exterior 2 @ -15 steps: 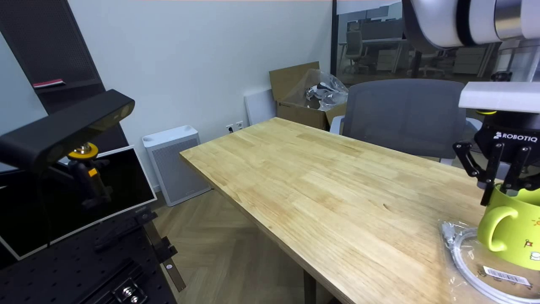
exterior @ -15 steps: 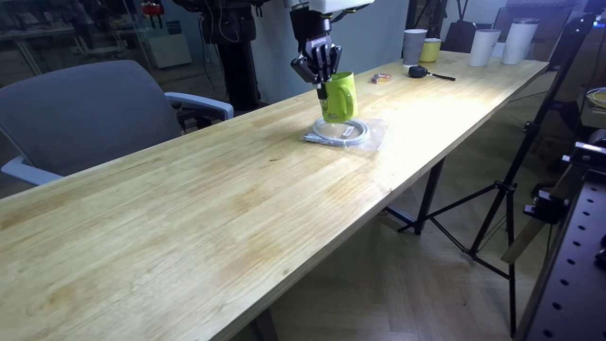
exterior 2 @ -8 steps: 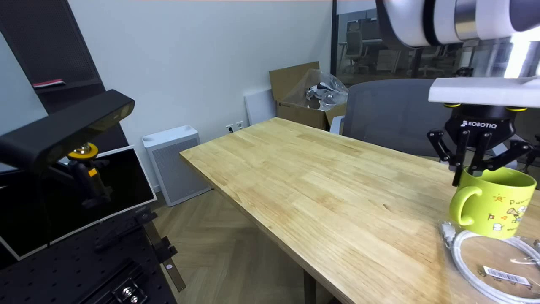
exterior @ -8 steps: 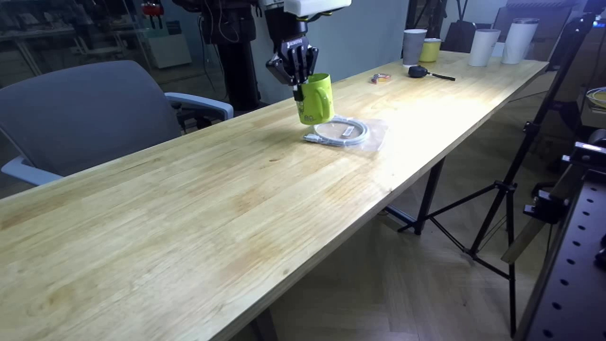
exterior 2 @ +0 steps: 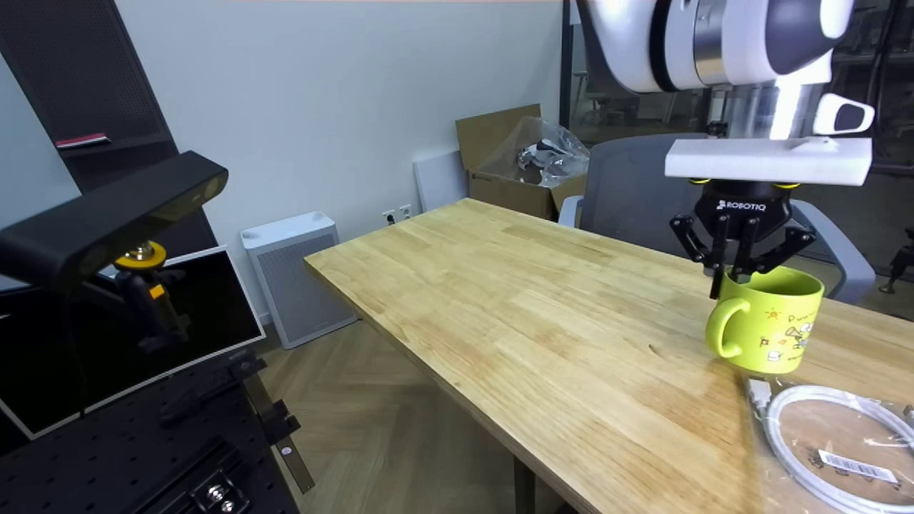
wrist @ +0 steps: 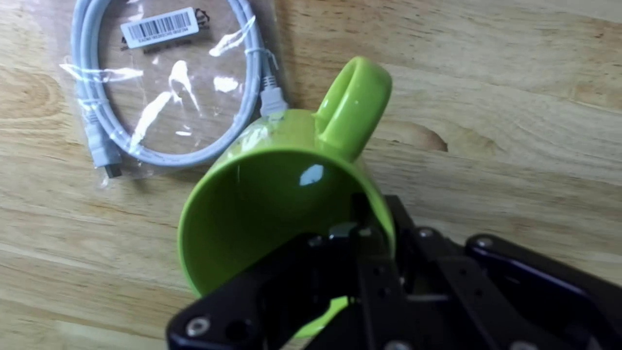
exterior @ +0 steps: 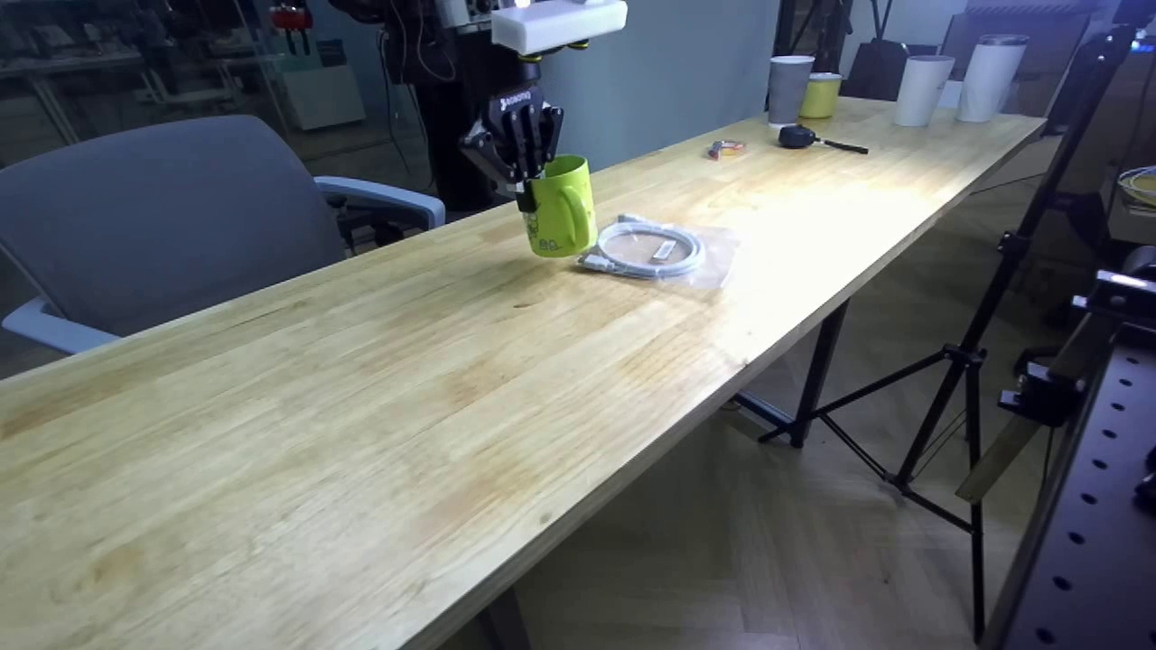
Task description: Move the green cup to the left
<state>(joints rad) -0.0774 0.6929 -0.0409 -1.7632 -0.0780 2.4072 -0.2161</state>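
The green cup [exterior: 553, 212] is a glossy lime-green mug with a side handle and small printed pictures. It is roughly upright, and it also shows in an exterior view [exterior 2: 775, 325] and in the wrist view [wrist: 252, 204]. My gripper [exterior: 526, 194] is shut on its rim, with one finger inside the cup and one outside. The gripper also shows in an exterior view [exterior 2: 722, 282] and in the wrist view [wrist: 379, 204]. The cup looks held a little above the table, beside the bagged cable. The cup's underside is hidden.
A bagged white cable [exterior: 632, 269] lies right beside the cup, also in the wrist view [wrist: 250, 73]. A black round item with a strap [exterior: 797, 136], a grey cup [exterior: 788, 90], a yellowish cup [exterior: 820, 97] and white cups [exterior: 923, 90] stand far back. An office chair [exterior: 172, 217] borders the table.
My gripper has carried the cup to the left in both exterior views, from above the bagged cable to beside it. The grip on the rim is unchanged.
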